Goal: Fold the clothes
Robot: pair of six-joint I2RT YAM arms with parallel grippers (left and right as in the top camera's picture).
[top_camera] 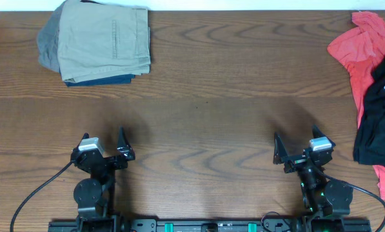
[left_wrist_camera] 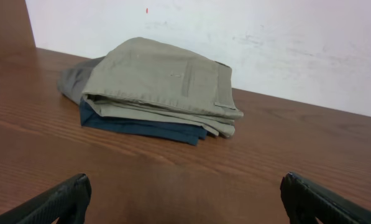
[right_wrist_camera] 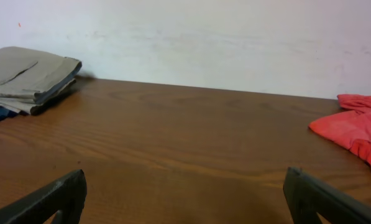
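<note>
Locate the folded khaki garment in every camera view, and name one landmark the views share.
Overhead: the khaki garment lies top left, on top of a stack of folded clothes.
Left wrist: the khaki garment sits in the centre, just above the middle.
Right wrist: the khaki garment is at the far left edge.
Shared landmark: the navy garment peeking out beneath it shows in all three views.

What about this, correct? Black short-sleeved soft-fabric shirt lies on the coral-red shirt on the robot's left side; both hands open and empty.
Wrong side. The black short-sleeved soft-fabric shirt lies on the coral-red shirt on the robot's right side, out past the right arm; the overhead view shows it. The left hand and right hand are open and empty.
</note>
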